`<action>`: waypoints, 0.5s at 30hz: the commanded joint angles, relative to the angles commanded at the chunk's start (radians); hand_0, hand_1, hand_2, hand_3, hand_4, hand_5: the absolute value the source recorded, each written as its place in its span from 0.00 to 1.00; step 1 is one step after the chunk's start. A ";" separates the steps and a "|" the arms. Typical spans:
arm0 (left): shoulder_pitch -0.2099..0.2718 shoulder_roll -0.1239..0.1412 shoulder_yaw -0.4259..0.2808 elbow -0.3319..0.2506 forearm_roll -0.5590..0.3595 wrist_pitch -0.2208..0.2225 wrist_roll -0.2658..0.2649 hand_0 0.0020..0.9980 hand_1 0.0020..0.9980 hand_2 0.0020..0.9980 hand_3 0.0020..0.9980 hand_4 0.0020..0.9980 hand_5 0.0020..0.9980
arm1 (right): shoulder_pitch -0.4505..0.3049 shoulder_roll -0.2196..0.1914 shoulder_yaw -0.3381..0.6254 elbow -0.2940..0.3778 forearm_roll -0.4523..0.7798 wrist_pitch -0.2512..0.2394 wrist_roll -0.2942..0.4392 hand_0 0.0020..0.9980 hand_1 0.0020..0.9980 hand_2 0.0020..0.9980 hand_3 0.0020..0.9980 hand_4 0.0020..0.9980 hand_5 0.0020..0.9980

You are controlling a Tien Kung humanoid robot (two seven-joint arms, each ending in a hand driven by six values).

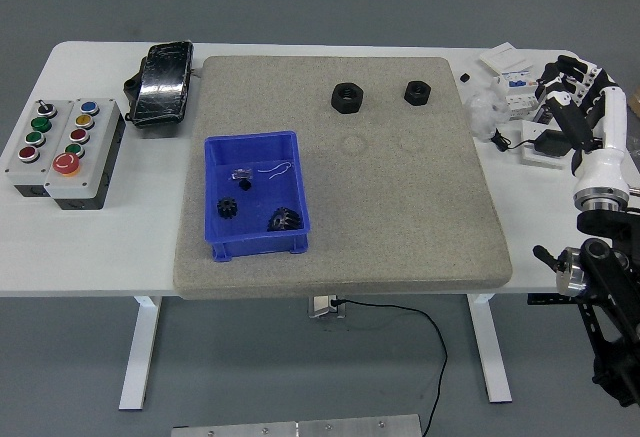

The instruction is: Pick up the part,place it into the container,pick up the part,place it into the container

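Sitting on the grey mat (pixel 400 217) near its far edge are two black hex nuts, a larger one (pixel 347 97) and a smaller (pixel 416 91). Nearer and leftward, the blue bin (pixel 255 197) holds two black gears and small bits too fine to identify. Over cluttered white parts at the table's right end, the right hand (pixel 575 107) hangs spread, empty.

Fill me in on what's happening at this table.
Nothing is being held. The right hand hovers open over the table's right edge, beside some white clutter. Two black nuts sit on the beige mat, not yet picked up. The blue bin already holds two small black gears. The left arm is out of view.
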 joint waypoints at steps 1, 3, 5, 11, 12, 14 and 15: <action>0.001 0.003 0.001 0.000 -0.002 0.000 0.000 0.66 0.63 0.55 0.60 0.70 0.36 | -0.007 0.001 0.002 0.001 0.002 0.000 0.001 0.69 0.68 0.69 0.66 0.74 0.41; 0.004 0.007 0.001 0.000 -0.009 0.002 -0.001 0.66 0.63 0.55 0.60 0.70 0.36 | -0.019 0.003 0.004 0.001 0.009 0.001 0.004 0.69 0.68 0.69 0.66 0.74 0.41; 0.008 0.009 -0.004 0.000 -0.012 0.004 0.000 0.66 0.63 0.55 0.60 0.70 0.36 | -0.028 0.004 0.003 0.000 0.015 0.001 0.006 0.69 0.68 0.69 0.66 0.74 0.41; 0.017 0.003 -0.007 0.000 -0.018 0.003 0.001 0.66 0.63 0.55 0.60 0.70 0.36 | -0.054 0.016 0.025 0.007 0.023 -0.001 0.014 0.68 0.67 0.69 0.66 0.74 0.41; 0.018 0.000 -0.007 0.000 -0.017 0.002 0.001 0.66 0.63 0.55 0.60 0.70 0.36 | -0.057 0.018 0.029 0.008 0.023 -0.001 0.015 0.68 0.67 0.69 0.66 0.74 0.41; 0.017 -0.005 -0.007 0.000 -0.012 0.000 0.002 0.66 0.63 0.55 0.60 0.70 0.37 | -0.060 0.016 0.035 0.009 0.022 -0.001 0.015 0.67 0.67 0.69 0.67 0.74 0.41; 0.016 -0.007 -0.007 0.000 -0.010 -0.001 0.003 0.66 0.63 0.55 0.60 0.70 0.37 | -0.060 0.014 0.036 0.009 0.022 -0.001 0.014 0.67 0.67 0.69 0.67 0.74 0.41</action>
